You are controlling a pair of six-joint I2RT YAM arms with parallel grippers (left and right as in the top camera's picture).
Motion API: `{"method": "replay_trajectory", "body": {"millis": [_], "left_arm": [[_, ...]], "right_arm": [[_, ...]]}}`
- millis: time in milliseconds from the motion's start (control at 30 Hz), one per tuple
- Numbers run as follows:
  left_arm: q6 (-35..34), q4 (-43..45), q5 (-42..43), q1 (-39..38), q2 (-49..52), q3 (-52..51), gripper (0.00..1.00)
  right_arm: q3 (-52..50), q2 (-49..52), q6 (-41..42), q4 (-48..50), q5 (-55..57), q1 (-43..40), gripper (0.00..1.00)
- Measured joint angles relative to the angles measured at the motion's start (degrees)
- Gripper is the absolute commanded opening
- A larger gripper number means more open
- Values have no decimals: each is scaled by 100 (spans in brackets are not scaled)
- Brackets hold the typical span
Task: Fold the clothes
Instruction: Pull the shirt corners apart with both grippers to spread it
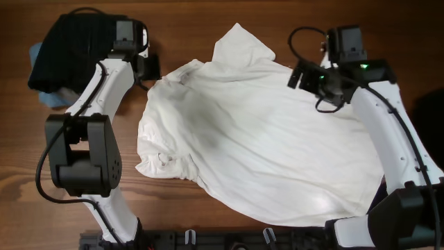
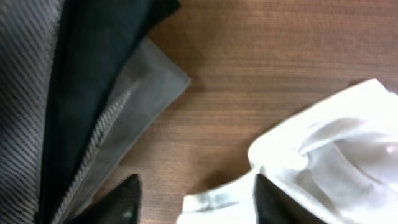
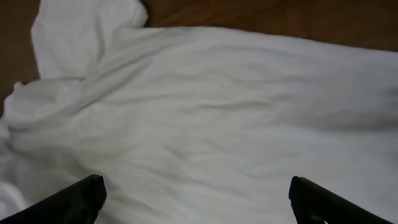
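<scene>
The left tool (image 2: 194, 200) has its two dark fingers spread wide with nothing gripped. Only their blurred tips show, cut off at the bottom edge of the wrist view. A hemmed edge of the white shirt (image 1: 257, 142) lies between them, and I cannot tell whether either tip touches it. To that tool's left sits a folded stack of dark clothes (image 1: 69, 45), cropped by the frame in the wrist view. A bit of blue cloth (image 1: 48, 101) peeks from under it in the overhead view, mostly hidden.

The right tool (image 3: 198, 200) is likewise parted wide and holds nothing. It hangs over the shirt near its far sleeve, with its fingertips cropped at the lower corners. The shirt lies spread and rumpled across the middle of the wooden table (image 1: 208, 17), one sleeve pointing toward the far edge. Its lower right hem is partly hidden behind the right arm (image 1: 388, 132). The near-left part is bunched, and its folds are hard to read.
</scene>
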Motion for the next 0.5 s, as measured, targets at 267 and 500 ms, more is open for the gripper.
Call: {"method": "replay_trajectory", "body": {"millis": [267, 500], "left_arm": [[640, -280, 1720, -426, 0, 0, 80], [723, -317, 1849, -540, 0, 0, 80]], "right_arm": [[0, 1202, 160, -372, 382, -2887, 91], [0, 2400, -120, -81, 380, -3637, 72]]}}
